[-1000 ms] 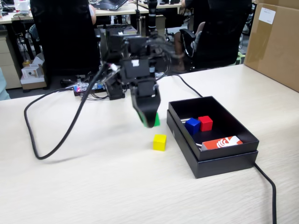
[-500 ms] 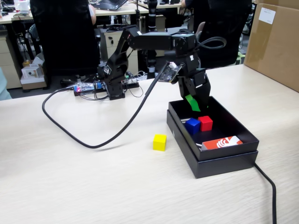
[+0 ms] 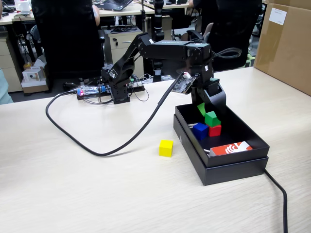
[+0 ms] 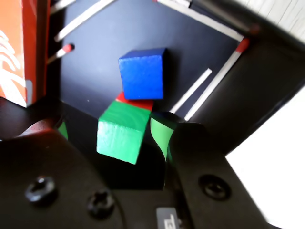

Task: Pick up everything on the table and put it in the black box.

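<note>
My gripper point(image 3: 210, 108) hangs just above the far end of the black box point(image 3: 233, 167) and is open. In the wrist view the gripper point(image 4: 112, 131) has its green-padded fingers point(image 4: 162, 138) spread. The green cube point(image 4: 121, 131) sits loose between them, apart from the left pad. In the fixed view the green cube point(image 3: 212, 118) lies tilted on top of the red cube point(image 3: 215, 130) inside the box. The blue cube point(image 3: 199, 131) stands beside the red one. The wrist view shows the blue cube point(image 4: 142, 74) and a sliver of the red cube point(image 4: 136, 102). The yellow cube point(image 3: 165, 147) rests on the table point(image 3: 97, 194), left of the box.
An orange-and-white matchbox point(image 3: 231, 148) lies in the near end of the box. A thick black cable point(image 3: 73, 141) loops over the table on the left, and another cable point(image 3: 278, 191) runs off behind the box. A big cardboard box point(image 3: 286, 43) stands far right.
The arm swung right from above the table near the yellow cube to over the black box. The gripper opened, and the green cube dropped onto the red cube.
</note>
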